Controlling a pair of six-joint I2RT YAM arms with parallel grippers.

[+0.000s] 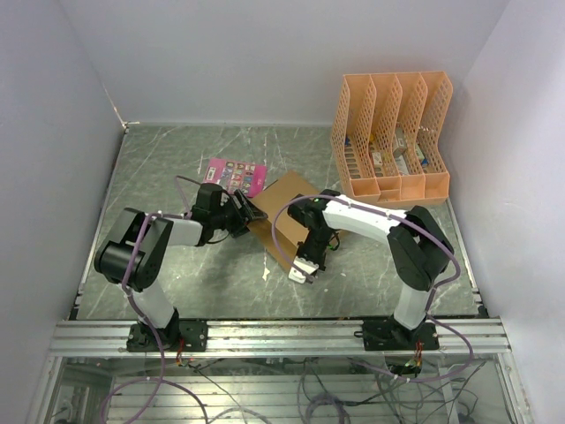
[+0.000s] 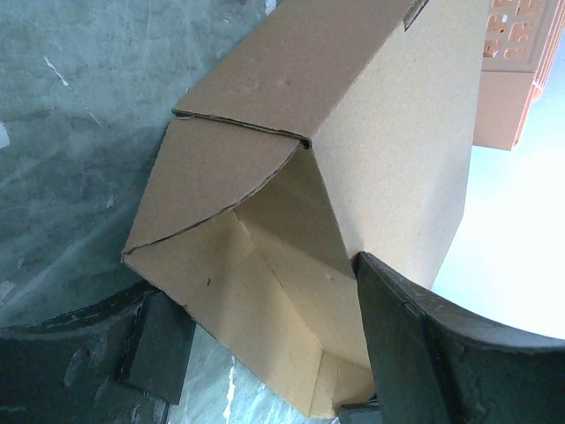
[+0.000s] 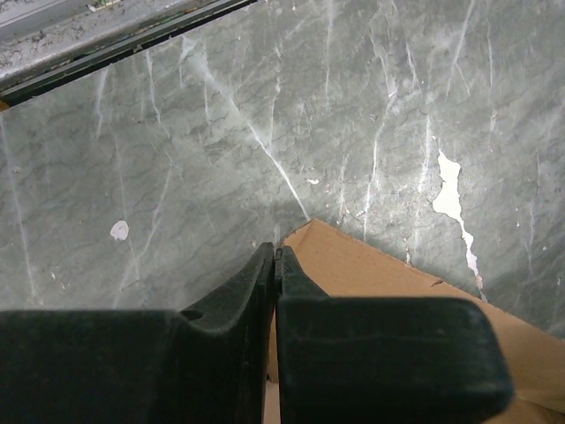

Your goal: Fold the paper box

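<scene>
Left gripper (image 1: 246,213) first: its jaws are spread wide, and the raised end of the paper box (image 1: 284,205) sits right between them. On the left wrist cam, one finger (image 2: 433,353) is up against the box's outer wall. The pad of the other finger (image 2: 159,340) is tucked at the lower edge of the cardboard. Both sides look like they're in contact, but I honestly can't tell if it's squeezing or just straddling the thing. That cam also shows the hollow inside of the box, with a rounded flap turned in at the end and the walls standing up around it.

The right gripper (image 3: 276,252) is closed tight, fingers pressed together with nothing between them. Its tips are down at the near corner of the cardboard, where the sheet lies flat on the worktop (image 1: 177,159) — touching or just hovering, I can't say.

The box itself is mid-worktop between the two arms, only partly formed: left end up, near corner flat. A pink card (image 1: 234,174) lies just behind the left gripper, and an orange file organizer (image 1: 393,132) stands at the far right corner. The marbled surface has a few white chips (image 3: 448,190) near the right gripper.
</scene>
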